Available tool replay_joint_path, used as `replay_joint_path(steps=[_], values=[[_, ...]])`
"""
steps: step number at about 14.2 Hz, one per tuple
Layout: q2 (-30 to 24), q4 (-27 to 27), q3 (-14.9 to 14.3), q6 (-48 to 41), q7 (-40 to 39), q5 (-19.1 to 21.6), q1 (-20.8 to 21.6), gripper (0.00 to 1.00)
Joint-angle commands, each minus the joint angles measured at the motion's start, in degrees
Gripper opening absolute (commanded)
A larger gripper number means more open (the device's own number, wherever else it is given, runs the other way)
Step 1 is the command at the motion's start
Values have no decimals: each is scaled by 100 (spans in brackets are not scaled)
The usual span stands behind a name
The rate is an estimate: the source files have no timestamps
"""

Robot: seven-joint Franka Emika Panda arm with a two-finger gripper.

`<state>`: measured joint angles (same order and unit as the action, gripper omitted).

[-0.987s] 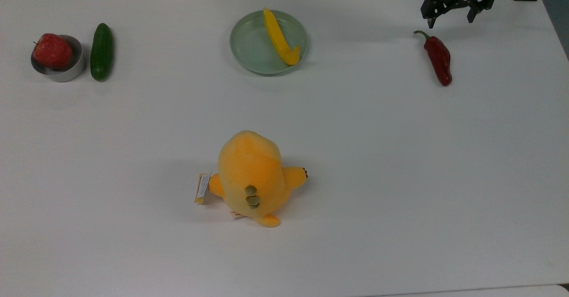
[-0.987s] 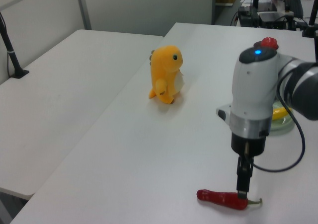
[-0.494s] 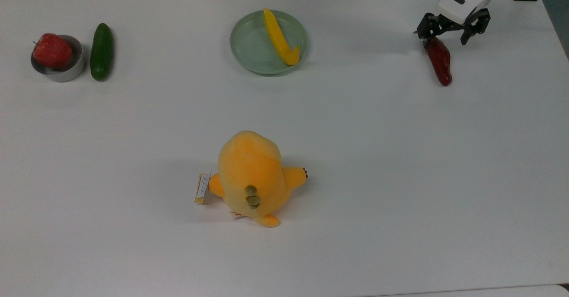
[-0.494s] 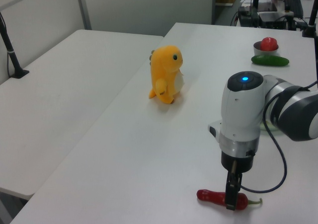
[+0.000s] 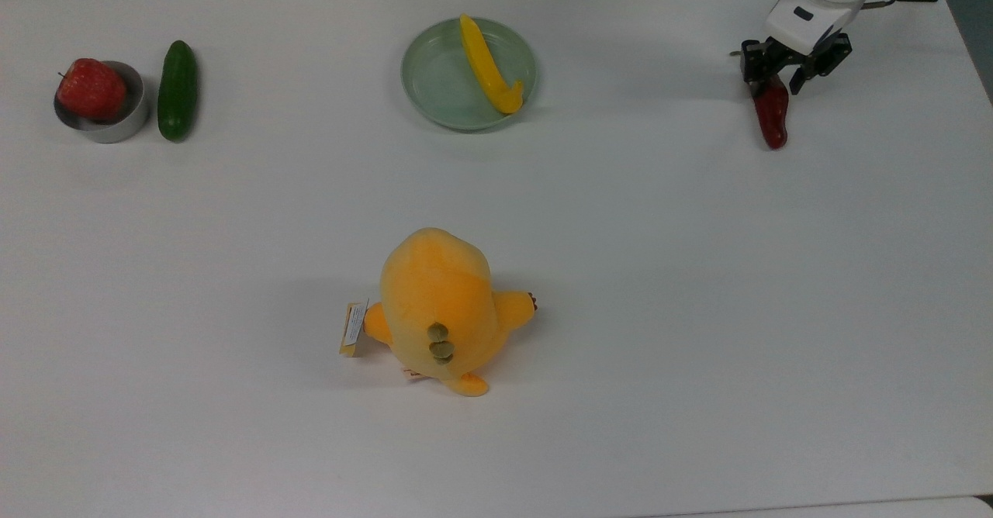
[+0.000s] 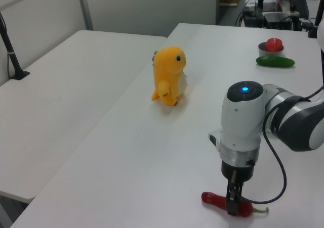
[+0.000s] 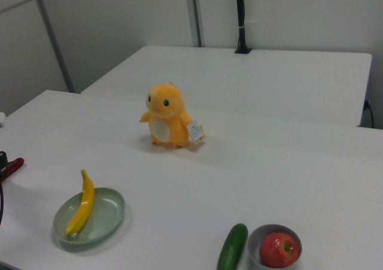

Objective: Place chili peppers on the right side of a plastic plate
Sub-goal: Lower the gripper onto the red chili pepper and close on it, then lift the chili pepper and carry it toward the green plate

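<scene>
Our tool (image 5: pixel 775 84) is down low over the stem end of the chili pepper (image 5: pixel 773 117), near the far right corner of the desk (image 5: pixel 698 270) in the top view. We see its two black fingers (image 5: pixel 799 82) still open on each side of the red chili, and they are closing but not yet pinching it. The chili lies flat on the desk and its other end sticks out from under the tool. In the left view we see the tool pointing straight down onto the chili.

We go now from the biggest thing to the smallest. The white desk holds everything. The white robot arm (image 6: pixel 243 127) has a blue light on top in the left view. The orange plush toy (image 5: pixel 440 309) stands in the middle of the desk, well apart from the rest. The pale green plate (image 5: pixel 434 76) sits at the far edge of the desk, well to the left of the chili in the top view. A banana (image 5: pixel 487 64) lies across the plate, with one end over the rim. The dark green cucumber (image 5: pixel 178 90) lies just beside a small grey bowl (image 5: pixel 116 126). A red apple (image 5: pixel 91 88) sits in the bowl.
</scene>
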<state>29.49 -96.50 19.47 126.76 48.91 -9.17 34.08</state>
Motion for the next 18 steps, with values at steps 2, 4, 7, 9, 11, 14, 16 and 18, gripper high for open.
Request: replay_joint_path(steps=[2,4,7,9,11,14,16,18], values=[[48,105,-92,77,154,-172,37,7],[-162,79,-84,68,145,-208,-147,7],[-698,-228,-75,50,32,-129,-376,8],[-997,-430,-75,33,-215,-111,-586,8],[-1339,-728,-75,33,-495,-103,-840,8],[-1762,-1045,-75,7,-943,90,-1210,8],[-2043,-1247,-75,-20,-1260,222,-1482,8],[-2254,-1362,-84,-64,-1533,275,-1790,8]])
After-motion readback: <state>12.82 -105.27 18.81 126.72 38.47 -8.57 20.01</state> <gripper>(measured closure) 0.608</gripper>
